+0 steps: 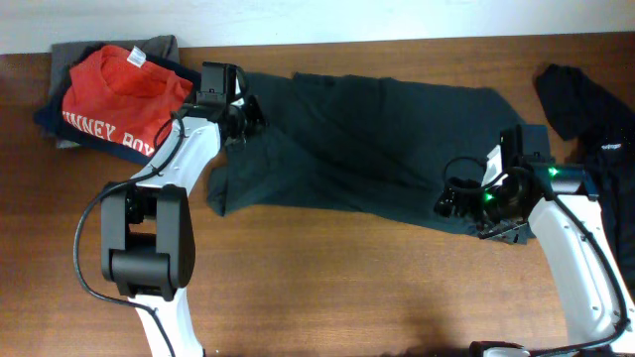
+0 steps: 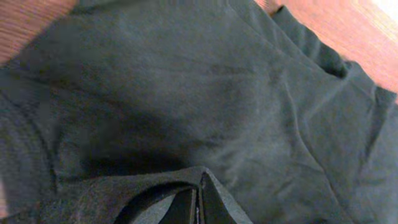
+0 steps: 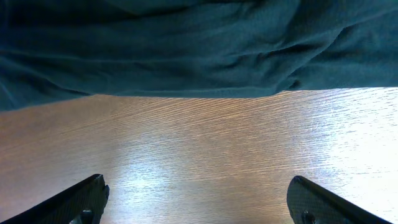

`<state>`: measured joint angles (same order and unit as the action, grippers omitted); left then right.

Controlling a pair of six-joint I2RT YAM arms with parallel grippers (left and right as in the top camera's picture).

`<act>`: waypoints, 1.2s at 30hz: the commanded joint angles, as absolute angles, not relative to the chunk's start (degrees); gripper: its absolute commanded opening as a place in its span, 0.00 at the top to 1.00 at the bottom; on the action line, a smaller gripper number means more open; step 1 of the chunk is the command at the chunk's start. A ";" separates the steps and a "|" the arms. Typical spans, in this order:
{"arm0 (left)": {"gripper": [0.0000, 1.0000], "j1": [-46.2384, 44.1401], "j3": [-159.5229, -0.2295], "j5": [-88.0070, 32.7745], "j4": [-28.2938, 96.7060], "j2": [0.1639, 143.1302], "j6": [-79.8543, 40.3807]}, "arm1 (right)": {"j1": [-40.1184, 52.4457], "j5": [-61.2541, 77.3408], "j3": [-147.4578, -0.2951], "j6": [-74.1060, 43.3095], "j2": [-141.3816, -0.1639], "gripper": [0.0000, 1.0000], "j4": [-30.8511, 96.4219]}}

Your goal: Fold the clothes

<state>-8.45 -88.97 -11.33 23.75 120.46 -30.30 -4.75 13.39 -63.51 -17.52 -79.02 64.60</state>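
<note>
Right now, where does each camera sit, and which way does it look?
Overhead: above the table, facing straight down; shirt, left arm, right arm show.
Left wrist: close above the shirt; left fingers, shut on a fold, show.
Right wrist: low, facing down at the table and the shirt's edge; open right fingers show.
Shared: all three see the shirt.

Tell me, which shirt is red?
The top shirt of the pile at the left end of the table, with white letters. The spread-out shirt and the crumpled garment at the right are dark.
</note>
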 commanded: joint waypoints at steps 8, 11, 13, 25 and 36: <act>0.07 -8.12 -90.15 -4.69 22.85 123.87 -29.61 | -4.12 12.91 -63.09 -16.95 -79.24 0.04 64.05; 0.02 -8.12 -90.24 -5.91 24.40 124.01 -26.87 | -4.12 12.93 -62.98 -16.97 -79.24 0.04 64.03; 0.02 -8.08 -90.76 -6.44 27.66 123.13 -26.68 | -4.12 13.10 -62.98 -17.21 -79.24 0.04 63.88; 0.01 -7.97 -92.31 -6.42 54.35 109.82 -26.65 | -4.10 16.86 -62.98 -18.46 -79.24 0.04 61.67; 0.23 -10.02 -87.99 -7.49 66.72 108.84 -23.83 | 2.11 18.35 -62.98 -18.48 -80.99 0.42 56.73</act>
<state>-8.82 -90.24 -6.00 66.61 108.55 -25.71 -0.23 18.20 -63.40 -18.35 -79.33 57.74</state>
